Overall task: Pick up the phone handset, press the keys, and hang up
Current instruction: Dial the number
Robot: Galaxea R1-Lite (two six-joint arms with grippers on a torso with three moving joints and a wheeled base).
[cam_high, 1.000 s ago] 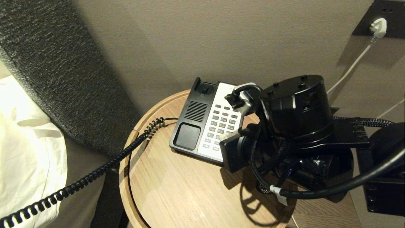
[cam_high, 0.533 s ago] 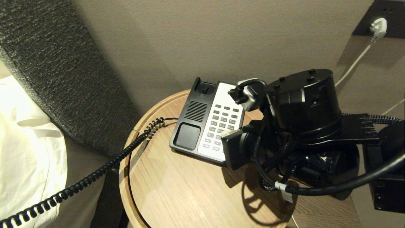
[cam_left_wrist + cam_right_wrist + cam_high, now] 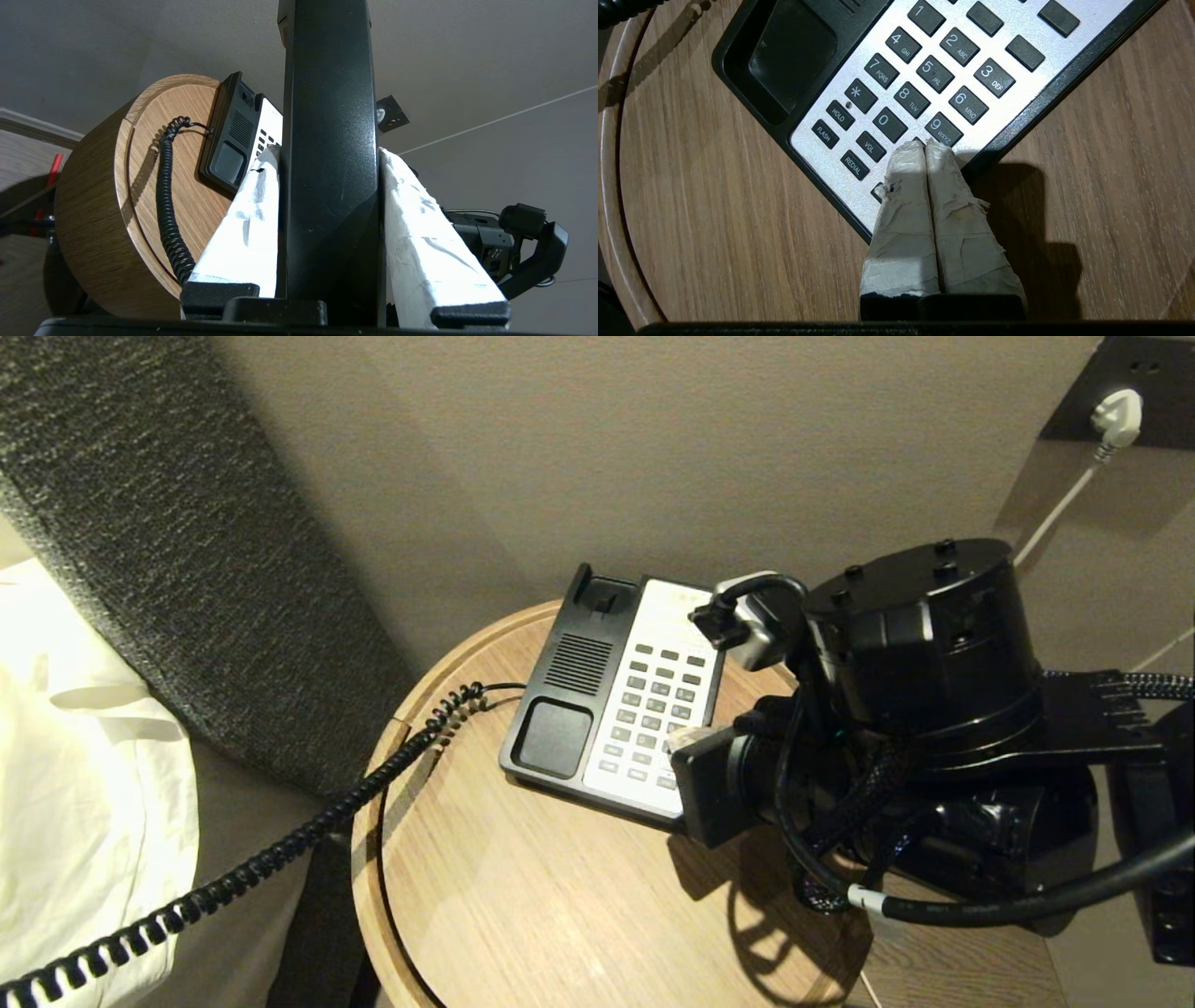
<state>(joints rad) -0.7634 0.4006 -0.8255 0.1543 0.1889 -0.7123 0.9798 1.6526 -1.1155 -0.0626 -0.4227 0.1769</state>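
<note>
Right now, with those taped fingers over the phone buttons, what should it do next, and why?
Probably ease the right fingers down onto a key. They are shut together, tips over the keys just below the 9, and the left fingers hold the handset off the base.

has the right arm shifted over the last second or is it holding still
Yes. In the head view the right gripper and its arm have slid toward the picture's right, uncovering more keys on the unmoved phone base.
</note>
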